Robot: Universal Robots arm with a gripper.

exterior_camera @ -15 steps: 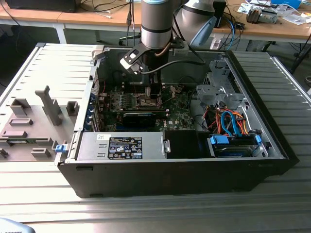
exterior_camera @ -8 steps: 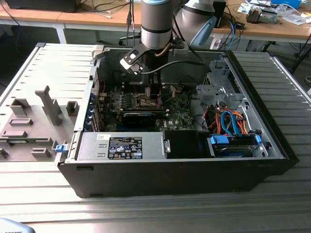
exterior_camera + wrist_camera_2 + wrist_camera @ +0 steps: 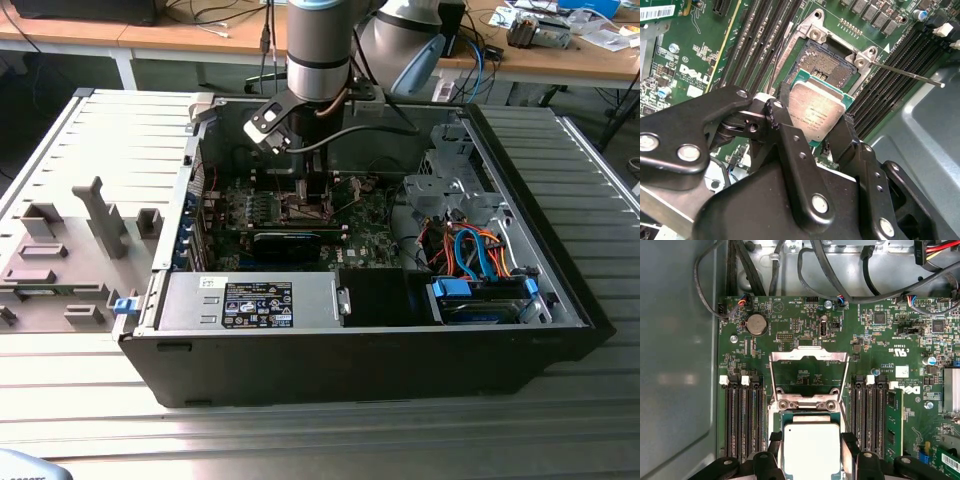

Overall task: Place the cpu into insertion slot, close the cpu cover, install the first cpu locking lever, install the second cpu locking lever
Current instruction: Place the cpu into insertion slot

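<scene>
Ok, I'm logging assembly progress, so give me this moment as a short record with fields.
tool: shut on the cpu, gripping two opposite edges
cpu: held over the insertion slot, not seated
insertion slot: uncovered, dark centre partly showing
cpu cover: flipped up, open
locking lever: one thin rod standing free beside the slot
steps done: cpu cover opened, cpu gripped

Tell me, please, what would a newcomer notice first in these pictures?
The silvery cpu, clamped in the black gripper, hangs close to the open insertion slot on the green motherboard. The cpu cover stands flipped open off the slot in the first wrist view. In the exterior view, the arm reaches down into an open computer case.
</scene>
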